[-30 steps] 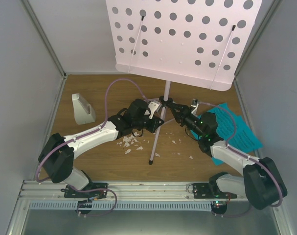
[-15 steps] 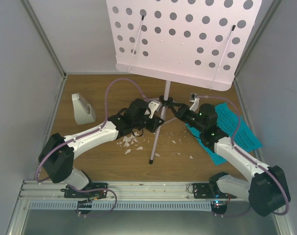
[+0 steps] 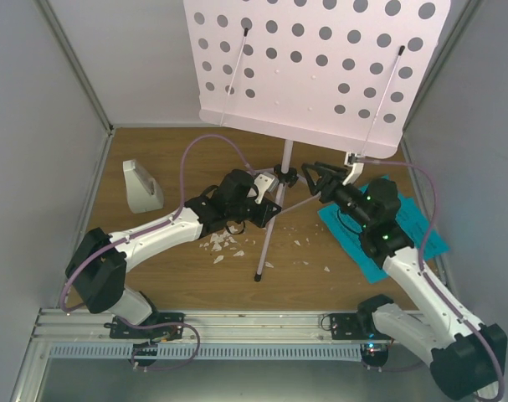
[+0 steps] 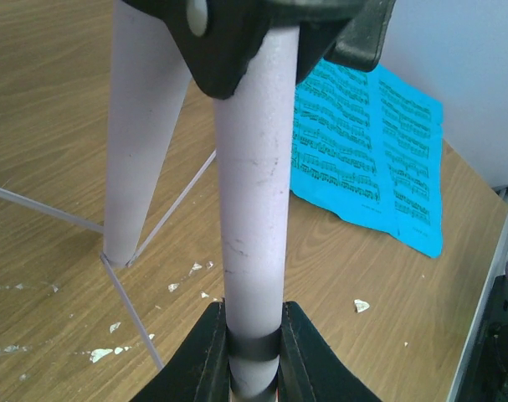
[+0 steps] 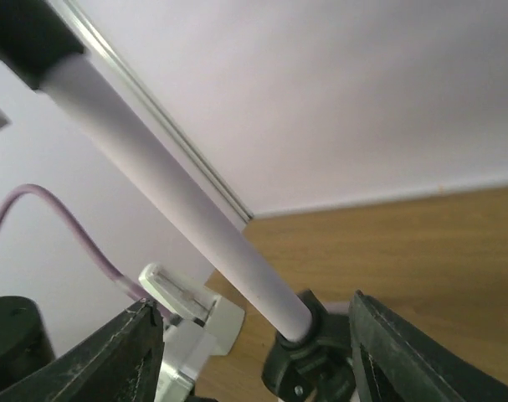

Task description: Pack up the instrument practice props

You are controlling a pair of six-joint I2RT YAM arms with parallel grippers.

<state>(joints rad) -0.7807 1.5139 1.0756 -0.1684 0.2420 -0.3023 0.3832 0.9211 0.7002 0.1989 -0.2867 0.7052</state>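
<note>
Left gripper (image 3: 268, 203) clamped on a lilac tube of the music stand (image 3: 312, 75), just beside its black hub. Right gripper (image 3: 315, 174) spread wide at hub's 3 o'clock, gripping nothing. Sheet music (image 3: 417, 230) lies flat at 4 o'clock, metronome (image 3: 141, 186) at 9 o'clock.

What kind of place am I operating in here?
Probably an enclosed robot test cell, not a music room: plain grey wall panels, a wooden table with an aluminium rail at its near edge, and staged props like the music stand.
</note>
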